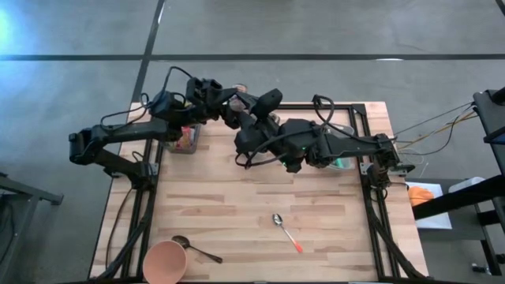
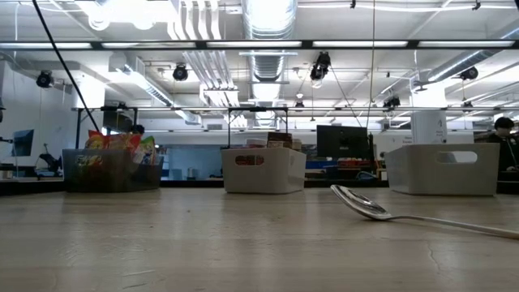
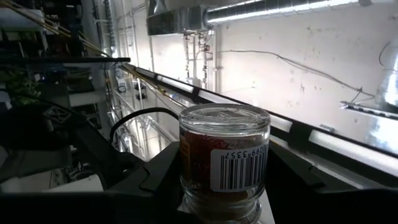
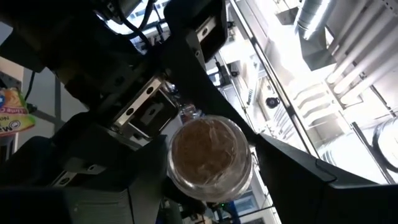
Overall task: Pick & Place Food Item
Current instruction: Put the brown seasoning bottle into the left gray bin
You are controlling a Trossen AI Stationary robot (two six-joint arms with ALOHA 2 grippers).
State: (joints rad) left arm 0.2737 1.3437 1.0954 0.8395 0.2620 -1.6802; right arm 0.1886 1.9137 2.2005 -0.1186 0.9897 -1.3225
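Where the two arms meet above the back of the table [image 1: 260, 205], we can hardly pick the grippers apart in the high view, and the low view shows no arm at all. In the wrist views we see the left gripper [image 3: 217, 205] gripping, and the right gripper [image 4: 208, 155] not yet closed on, one glass jar [image 3: 224, 158] of brown food, held in the air between them.

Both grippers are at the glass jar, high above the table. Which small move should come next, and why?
Probably the right gripper should close on the jar before the left gripper lets go. The jar sits between the left fingers, and its bottom fills the right wrist view, so this looks like a mid-air handover.
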